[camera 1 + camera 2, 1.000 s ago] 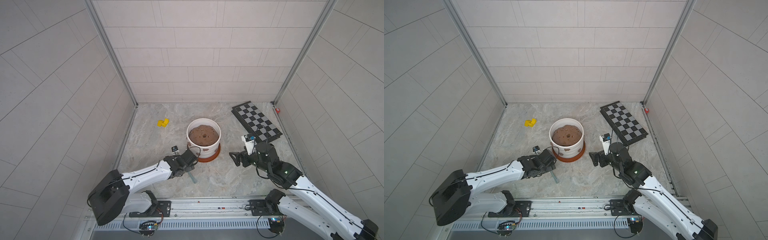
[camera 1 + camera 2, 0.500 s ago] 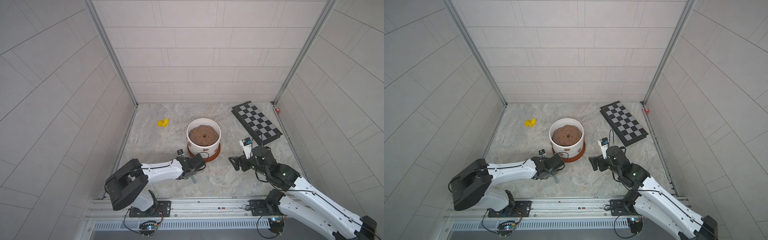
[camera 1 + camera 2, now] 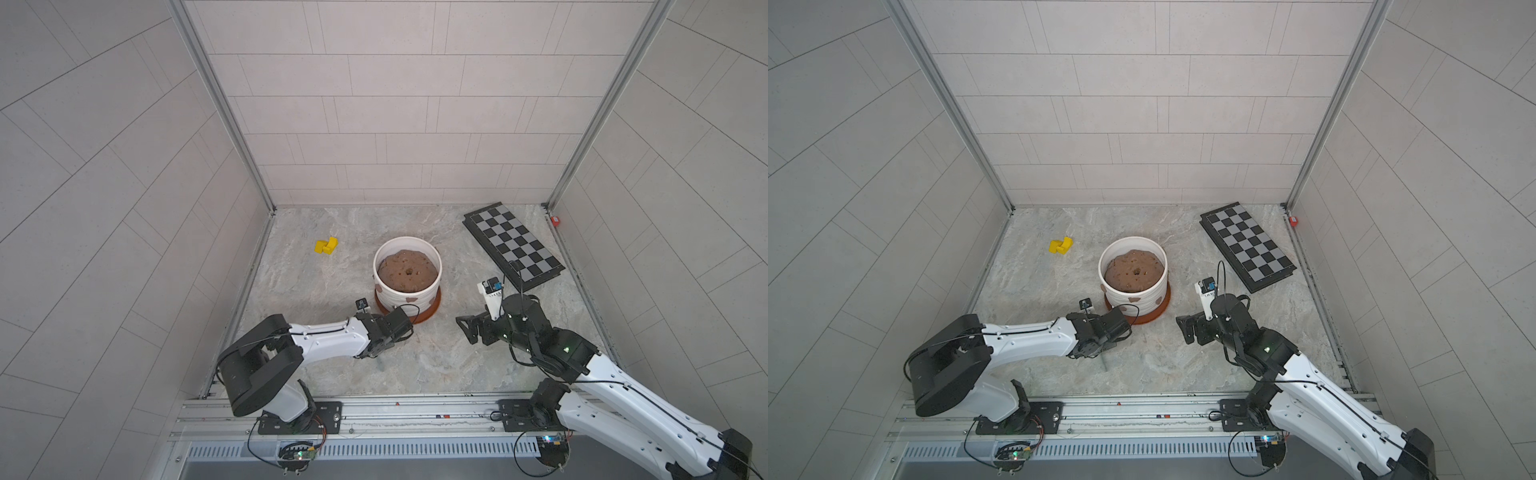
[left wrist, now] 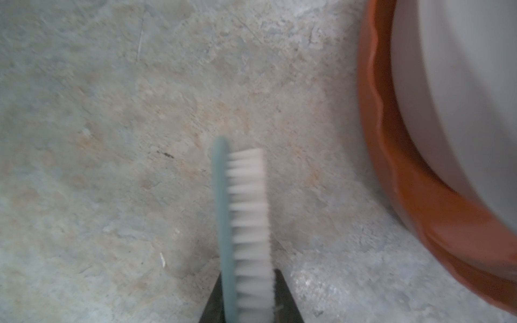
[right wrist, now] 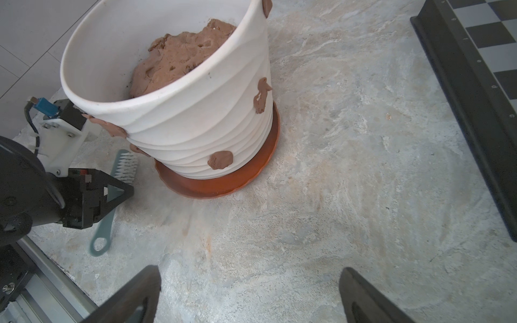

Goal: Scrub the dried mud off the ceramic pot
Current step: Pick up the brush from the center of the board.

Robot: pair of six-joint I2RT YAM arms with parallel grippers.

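ceramic pot [image 3: 400, 297] upright on orange saucer [image 5: 223, 185], desk [image 5: 363, 167] centre | dried mud [image 5: 221, 160] patches stuck on pot's outer wall | left claw [image 4: 249, 282] at pot's 6 o'clock, clenched on teal brush [image 5: 126, 167], bristles beside saucer | right claw [image 5: 250, 270] at 4 o'clock, released, spread wide

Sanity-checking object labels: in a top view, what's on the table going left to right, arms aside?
yellow blocks → pot → chessboard → small red thing at the wall's foot.

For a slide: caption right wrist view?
Left gripper clamps brush beside ceramic pot spotted with dried mud; right gripper open.
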